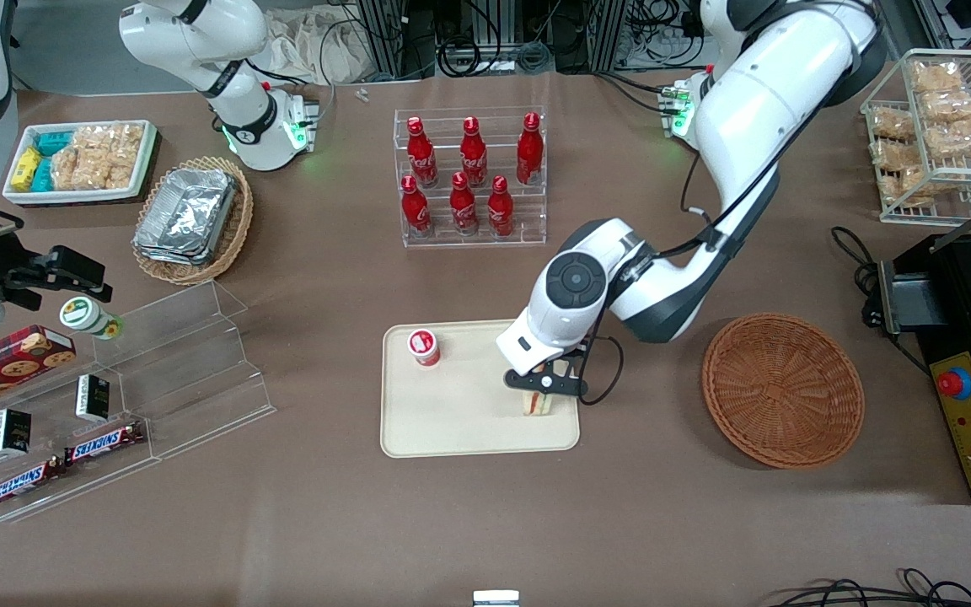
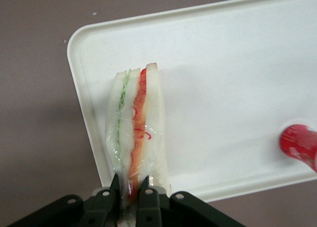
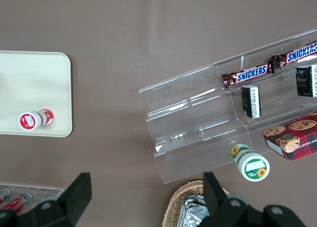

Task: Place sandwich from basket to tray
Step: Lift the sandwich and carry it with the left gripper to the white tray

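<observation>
Left arm: bent low over the tray point(image 1: 452, 421), gripper point(image 1: 543, 386) pointing down, fingers point(image 2: 148, 192) clamped on the sandwich point(image 2: 141, 123). Sandwich: upright at the tray's lower-right edge in front view. Small red-capped bottle point(image 1: 423, 347): tray's upper left. Basket point(image 1: 782, 389): empty, centre-right of the frame.

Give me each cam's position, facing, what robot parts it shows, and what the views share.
Front: high over the table, looking down; both arms, gripper over the tray, basket empty.
Left wrist: on the working arm, looking past the fingers shut on the sandwich.
Right wrist: on the parked arm, looking down; its own fingers show.
Shared: all three show the tray and the red-capped bottle.
</observation>
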Available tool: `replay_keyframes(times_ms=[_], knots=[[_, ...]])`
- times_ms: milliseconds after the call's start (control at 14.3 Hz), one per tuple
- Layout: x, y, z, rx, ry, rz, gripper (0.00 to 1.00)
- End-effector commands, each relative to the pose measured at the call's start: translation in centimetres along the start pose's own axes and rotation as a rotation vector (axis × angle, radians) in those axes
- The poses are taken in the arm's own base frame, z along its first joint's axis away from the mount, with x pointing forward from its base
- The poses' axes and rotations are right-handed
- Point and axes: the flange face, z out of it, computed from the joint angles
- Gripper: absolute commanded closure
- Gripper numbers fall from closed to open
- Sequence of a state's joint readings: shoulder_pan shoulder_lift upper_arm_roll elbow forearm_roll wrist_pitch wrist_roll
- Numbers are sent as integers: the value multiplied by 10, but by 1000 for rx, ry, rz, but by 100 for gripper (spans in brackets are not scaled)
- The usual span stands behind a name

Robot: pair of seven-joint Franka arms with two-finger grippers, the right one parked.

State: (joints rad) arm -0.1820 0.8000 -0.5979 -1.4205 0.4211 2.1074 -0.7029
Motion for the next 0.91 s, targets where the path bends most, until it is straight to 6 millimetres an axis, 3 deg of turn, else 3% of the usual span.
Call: replay_keyframes(times_ms=[0, 70, 140, 210, 490, 700, 840], knots=[[6, 6, 0, 17, 29, -28, 89], [6, 6, 0, 17, 29, -26, 70], [6, 6, 0, 18, 30, -24, 27], [7, 5, 0, 20, 32, -21, 2], [12, -2, -18, 12, 41, -52, 1], [18, -43, -86, 23, -1, -95, 2], [16, -80, -146, 7, -21, -65, 2]])
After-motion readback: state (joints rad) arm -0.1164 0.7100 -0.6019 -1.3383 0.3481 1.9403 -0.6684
